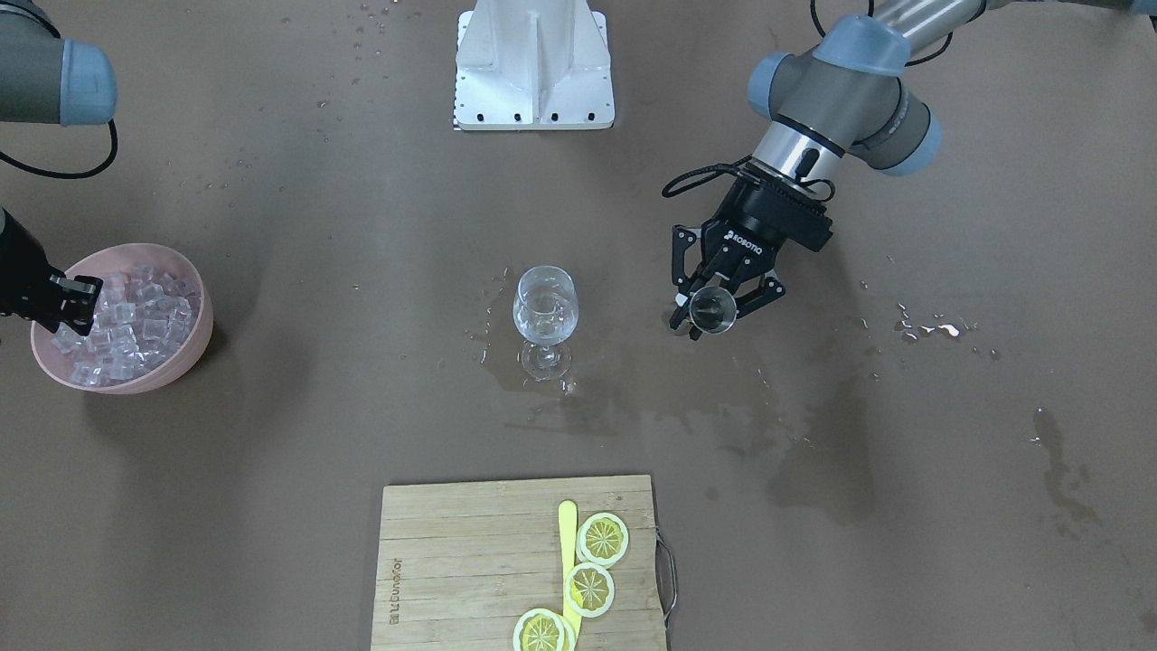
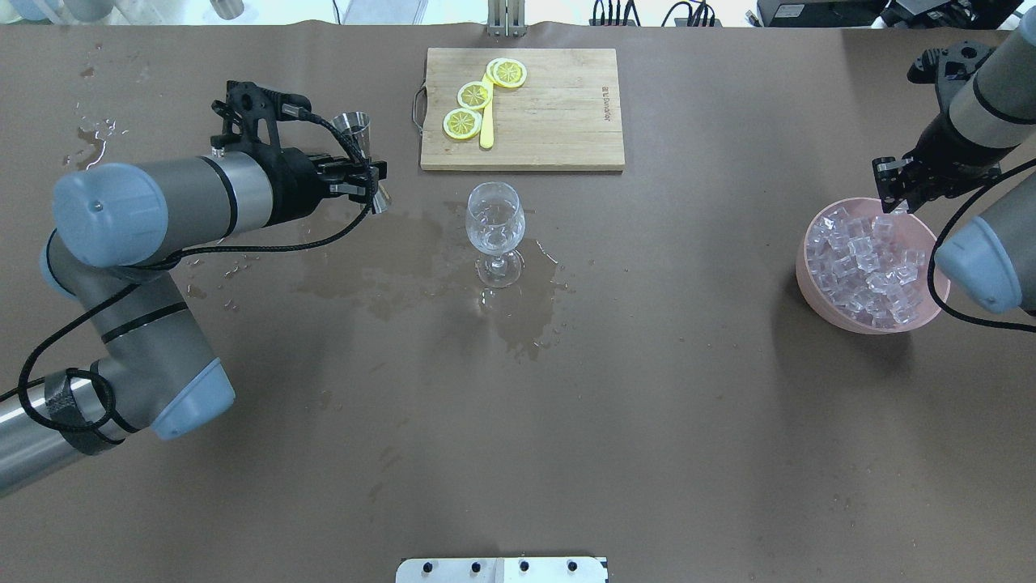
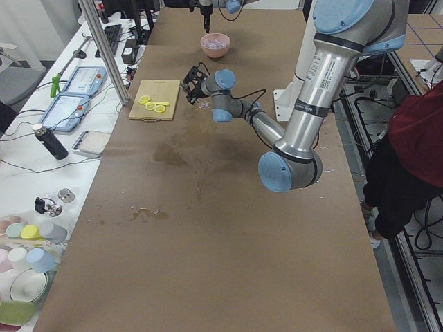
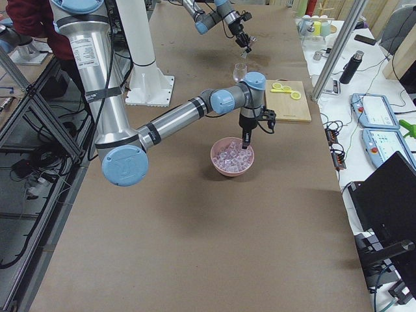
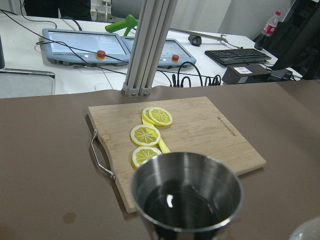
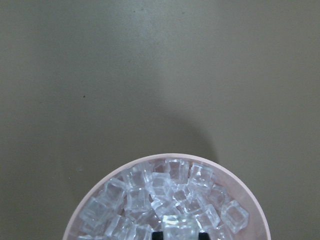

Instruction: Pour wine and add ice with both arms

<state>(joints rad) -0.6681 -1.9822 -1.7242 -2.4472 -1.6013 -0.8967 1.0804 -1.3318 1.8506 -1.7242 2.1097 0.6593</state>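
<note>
The wine (image 1: pixel 544 316) seems to sit in the bowl of the wine glass (image 2: pixel 495 231), where clear liquid glints. The glass stands upright at the table's middle, in a wet patch (image 2: pixel 518 316) on the brown table (image 2: pixel 647 421). Beside the glass and apart from it, the left gripper (image 1: pixel 723 307) is clenched on a steel jigger (image 5: pixel 187 197), which it holds upright. The jigger's inside is dark with one small glint, so I cannot tell whether it holds any liquid.

The ice (image 6: pixel 165 200) is heaped in a pink bowl (image 1: pixel 194 353), well apart from the glass on the robot's right. The right gripper (image 1: pixel 79 306) is above the heap, clear of it. In the right wrist view its black tips flank one ice cube (image 6: pixel 180 229) at the bottom edge, apparently pinching it. The contact itself is cut off by the frame.

Beyond the glass, a wooden cutting board (image 2: pixel 558 113) carries three lemon slices (image 2: pixel 475 95).

Judging from this, the pour looks done or nearly done, and the ice step is in hand. The next move calls for carrying the cube across to the glass. It then has to be released low over the rim. A wet, slick cube could slip, and a high drop could splash or tip the stemmed glass. The jigger should stay level and clear of that path.
</note>
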